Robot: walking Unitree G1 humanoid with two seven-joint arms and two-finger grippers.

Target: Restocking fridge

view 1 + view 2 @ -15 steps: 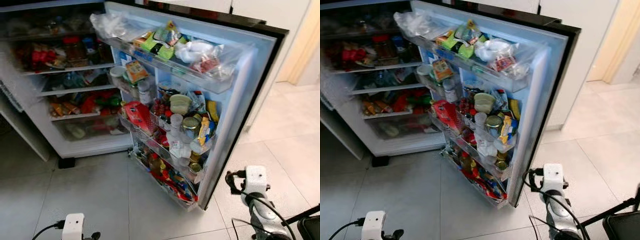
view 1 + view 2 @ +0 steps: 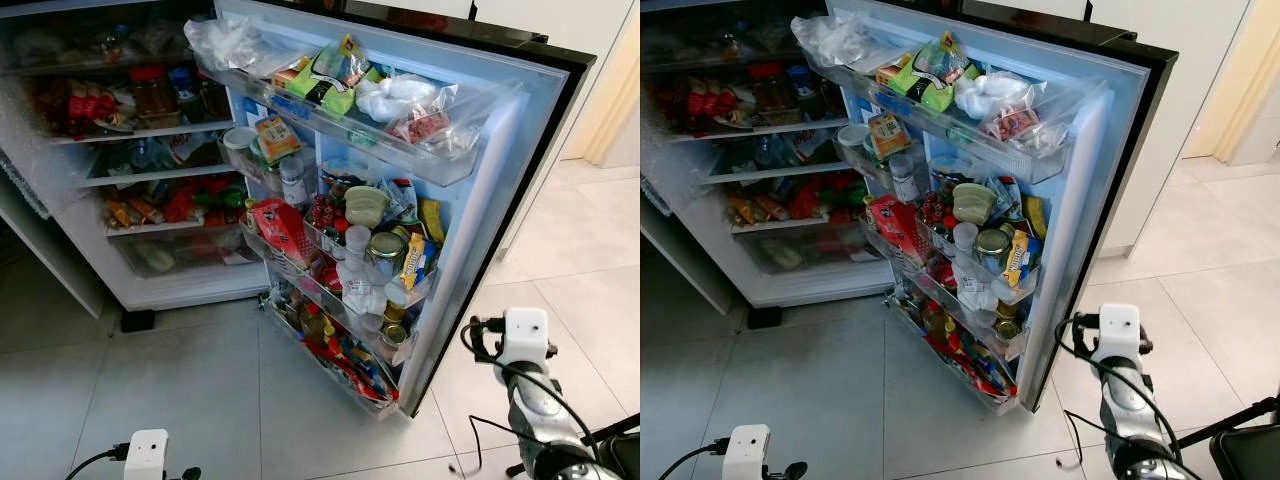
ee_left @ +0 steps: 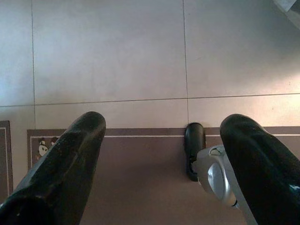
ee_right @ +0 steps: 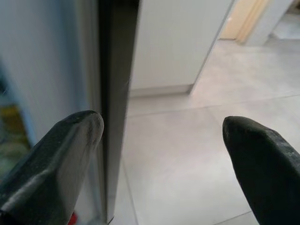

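The fridge door [image 2: 480, 200] stands swung wide across the centre and right of the head views, and the fridge [image 2: 130, 150] interior fills the upper left, so the robot appears to be at the point between opening the door and actually bringing anything to the shelves. The right gripper [image 4: 161, 140], seen in its wrist view, is spread wide and holds nothing, its fingers [image 4: 61, 154] pointing past the dark outer edge of the door toward the pale floor tiles [image 2: 590, 260] beyond; the right arm [image 2: 530, 390] rises at the lower right of the left eye view, just beside that door edge. The left gripper [image 3: 161, 159] is likewise released and empty, hanging low over the floor and a brown mat [image 3: 140, 183]. No item to be stocked is in either claw, and the next move is likely the right gripper reaching to the door's outer edge. Space will be tight: the door racks [image 2: 350, 290] are crammed with jars, bottles and packets, and the top door bin [image 2: 380, 140] overflows with bags. The inner shelves [image 2: 150, 180] look equally crowded.
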